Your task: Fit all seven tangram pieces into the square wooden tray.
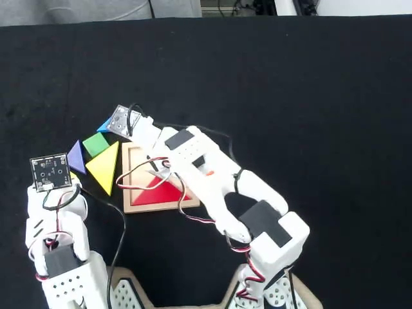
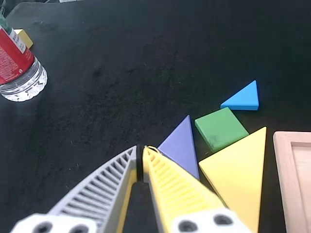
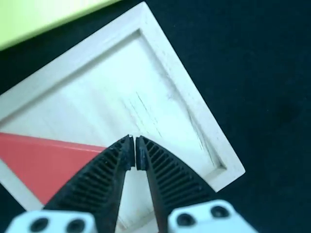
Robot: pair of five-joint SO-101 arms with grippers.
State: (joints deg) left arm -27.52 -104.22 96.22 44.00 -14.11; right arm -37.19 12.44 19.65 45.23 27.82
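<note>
The square wooden tray lies on the black table with a red triangle in its near part. Left of it lie a large yellow triangle, a green square, a purple triangle and a blue triangle. My right gripper is shut and empty, just above the bare tray floor beside the red triangle. My left gripper is shut and empty, its tips close to the purple triangle, with the green square, blue triangle and yellow triangle beyond.
A clear bottle with a red label stands far off on the cloth, with a small yellow object behind it. The right arm's body spans the tray's right side. The black cloth stretches wide to the back and right.
</note>
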